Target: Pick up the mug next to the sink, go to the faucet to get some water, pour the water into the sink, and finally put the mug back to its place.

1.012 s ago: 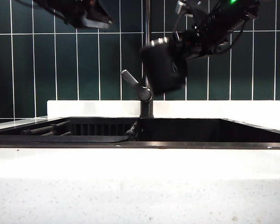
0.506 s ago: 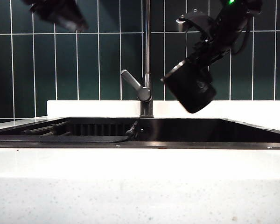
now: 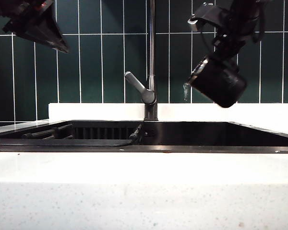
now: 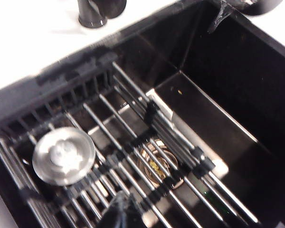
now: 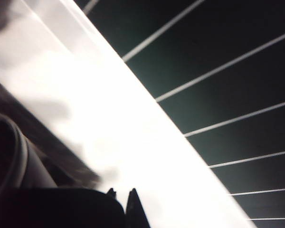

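The black mug [image 3: 220,82] hangs tilted over the right part of the sink [image 3: 206,136], its silver rim turned toward the faucet [image 3: 151,52]. A little water [image 3: 186,89] spills from its lip. My right gripper [image 3: 220,50] is shut on the mug from above. In the right wrist view the mug [image 5: 38,204] fills the dark corner beside the gripper [image 5: 128,199]. My left gripper [image 3: 61,47] is high at the far left, shut and empty. In the left wrist view that gripper [image 4: 126,209] hovers over the sink's rack bars [image 4: 133,118].
The faucet's grey lever [image 3: 136,85] sticks out to the left of the pipe. A round metal strainer [image 4: 64,154] lies on the rack, with the drain opening [image 4: 156,166] under the bars. A white countertop [image 3: 144,191] runs along the front, and dark green tiles [image 3: 101,62] cover the back wall.
The right gripper has carried the mug away from the faucet to the right, tipping it until water spills. The left gripper has drawn back to the left and shut.
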Controlling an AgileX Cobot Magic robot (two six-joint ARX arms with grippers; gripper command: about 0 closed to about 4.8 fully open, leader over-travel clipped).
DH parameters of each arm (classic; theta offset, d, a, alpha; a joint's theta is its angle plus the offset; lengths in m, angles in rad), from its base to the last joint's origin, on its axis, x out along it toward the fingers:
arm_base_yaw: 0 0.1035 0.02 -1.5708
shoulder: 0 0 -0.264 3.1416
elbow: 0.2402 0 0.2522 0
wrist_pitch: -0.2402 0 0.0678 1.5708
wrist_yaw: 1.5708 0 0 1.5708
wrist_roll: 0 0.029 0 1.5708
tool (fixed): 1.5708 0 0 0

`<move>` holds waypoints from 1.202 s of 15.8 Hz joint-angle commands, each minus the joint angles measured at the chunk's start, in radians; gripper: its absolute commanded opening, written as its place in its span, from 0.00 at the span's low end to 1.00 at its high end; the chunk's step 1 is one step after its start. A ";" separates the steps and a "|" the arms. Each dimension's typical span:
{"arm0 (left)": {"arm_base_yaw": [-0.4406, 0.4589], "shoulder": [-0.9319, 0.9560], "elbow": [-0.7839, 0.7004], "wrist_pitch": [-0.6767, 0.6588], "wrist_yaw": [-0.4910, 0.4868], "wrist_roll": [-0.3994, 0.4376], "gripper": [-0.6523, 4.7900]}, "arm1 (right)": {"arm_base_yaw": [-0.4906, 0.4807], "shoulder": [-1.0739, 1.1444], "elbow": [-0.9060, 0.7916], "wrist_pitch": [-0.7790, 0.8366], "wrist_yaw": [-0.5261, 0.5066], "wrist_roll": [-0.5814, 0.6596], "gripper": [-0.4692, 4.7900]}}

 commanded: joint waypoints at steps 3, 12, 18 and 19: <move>-0.001 -0.011 -0.130 0.050 -0.002 -0.011 0.11 | 0.023 -0.028 0.012 -0.022 0.040 -0.128 0.11; -0.001 -0.041 -0.248 0.171 0.093 -0.049 0.11 | 0.080 -0.028 0.012 -0.027 0.149 -0.469 0.11; -0.001 -0.075 -0.248 0.164 0.096 -0.080 0.11 | 0.097 -0.038 0.014 0.032 0.224 -0.721 0.11; -0.001 -0.079 -0.248 0.166 0.095 -0.087 0.11 | 0.097 -0.038 0.014 0.063 0.240 -0.728 0.11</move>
